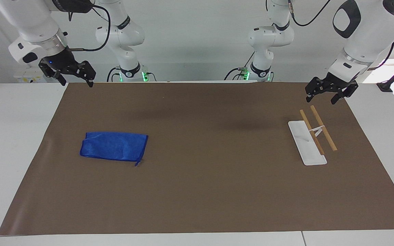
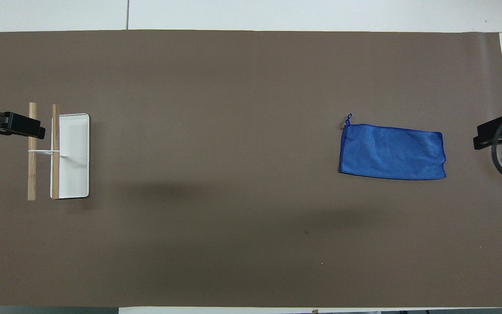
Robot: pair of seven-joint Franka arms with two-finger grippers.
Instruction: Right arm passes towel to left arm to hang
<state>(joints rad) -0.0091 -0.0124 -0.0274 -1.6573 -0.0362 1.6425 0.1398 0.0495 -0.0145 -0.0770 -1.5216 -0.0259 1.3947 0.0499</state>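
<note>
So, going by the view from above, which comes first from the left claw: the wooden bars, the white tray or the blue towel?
1. Wooden bars: right under the left claw, at the left arm's end of the mat.
2. White tray: just beside the bars, toward the middle.
3. Blue towel: flat at the right arm's end.

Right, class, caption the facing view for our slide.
Both grippers, right and left, hang open while the blue towel lies flat, rack waiting.

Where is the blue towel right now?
The towel lies flat on the brown mat toward the right arm's end of the table. No pincer touches it, and the rack stands at the left arm's end.
</note>
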